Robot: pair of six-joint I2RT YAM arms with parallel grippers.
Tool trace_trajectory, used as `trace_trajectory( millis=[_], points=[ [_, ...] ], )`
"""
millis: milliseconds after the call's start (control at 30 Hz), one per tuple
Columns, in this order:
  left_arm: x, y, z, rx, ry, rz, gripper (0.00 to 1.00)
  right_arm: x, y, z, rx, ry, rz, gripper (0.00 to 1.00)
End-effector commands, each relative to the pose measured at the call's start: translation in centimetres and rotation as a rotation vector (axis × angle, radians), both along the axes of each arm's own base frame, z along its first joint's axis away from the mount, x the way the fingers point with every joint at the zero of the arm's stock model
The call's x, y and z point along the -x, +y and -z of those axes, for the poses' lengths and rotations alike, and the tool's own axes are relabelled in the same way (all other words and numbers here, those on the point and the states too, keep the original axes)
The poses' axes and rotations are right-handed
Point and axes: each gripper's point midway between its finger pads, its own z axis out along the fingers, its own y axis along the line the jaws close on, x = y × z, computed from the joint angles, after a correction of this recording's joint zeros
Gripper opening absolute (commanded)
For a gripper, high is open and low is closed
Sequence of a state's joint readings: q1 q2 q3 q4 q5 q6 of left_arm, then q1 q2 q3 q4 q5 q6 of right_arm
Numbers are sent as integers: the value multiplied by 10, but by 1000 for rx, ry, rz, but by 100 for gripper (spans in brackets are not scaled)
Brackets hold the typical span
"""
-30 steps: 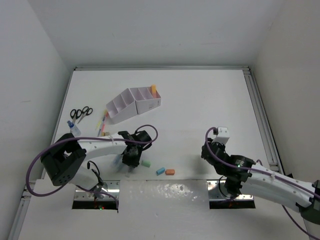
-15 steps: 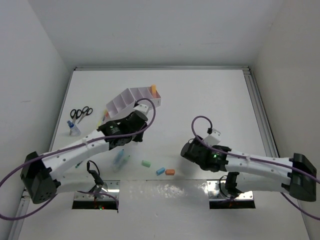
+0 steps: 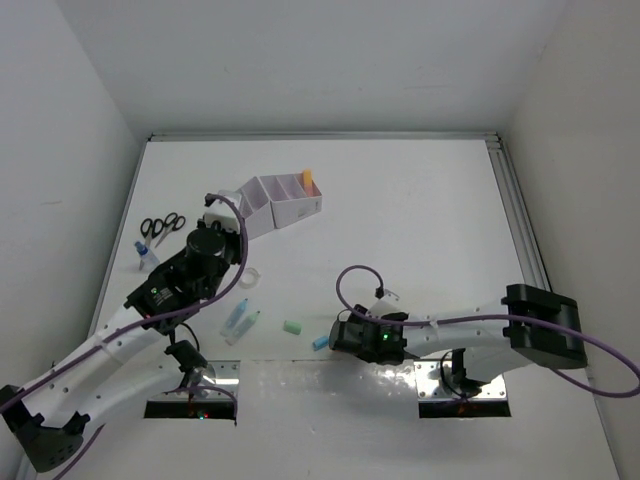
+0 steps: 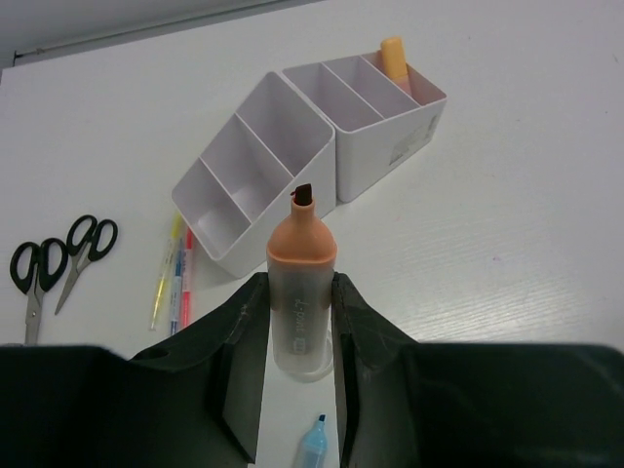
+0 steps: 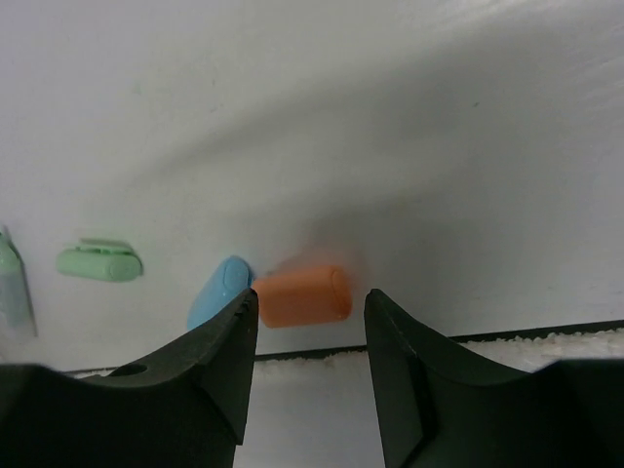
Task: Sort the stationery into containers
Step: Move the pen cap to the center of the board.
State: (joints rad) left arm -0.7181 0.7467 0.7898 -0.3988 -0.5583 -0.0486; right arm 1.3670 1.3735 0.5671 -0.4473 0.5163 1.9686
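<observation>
Both our arms have swung left: our right fingers point(image 5: 214, 361) now stand wide around the orange cap point(image 5: 304, 295), lying crosswise between them on the tabletop point(image 5: 390, 117) beside the blue cap point(image 5: 219, 291). Our left fingers point(image 4: 239, 341) clamp an orange highlighter point(image 4: 302, 249), its long axis along them, tip toward the organiser point(image 4: 255, 161).

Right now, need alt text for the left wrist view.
The left claw grips an uncapped orange highlighter, its nib pointing toward the lilac-white organiser just beyond on the white table. An orange marker stands in the organiser's far-right slot; black scissors and pens lie at left.
</observation>
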Motion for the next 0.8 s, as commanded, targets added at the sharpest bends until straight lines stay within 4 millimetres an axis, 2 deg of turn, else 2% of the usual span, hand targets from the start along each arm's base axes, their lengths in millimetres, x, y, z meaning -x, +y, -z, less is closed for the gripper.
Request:
trace_trajectory(
  millis=[0, 100, 267, 533, 767],
  points=[
    [1, 9, -13, 26, -55, -21, 0, -11, 45, -22, -433, 140, 554, 47],
    [6, 10, -12, 39, -48, -12, 0, -9, 57, -23, -445, 147, 549, 48],
    [10, 14, -15, 43, -50, -14, 0, -9, 61, -17, -462, 152, 584, 48],
    [11, 19, -17, 39, -53, -28, 0, -26, 35, -1, -406, 56, 651, 46],
    [11, 22, -11, 31, -37, -42, 0, -40, 9, 10, -301, 8, 589, 39]
  ],
)
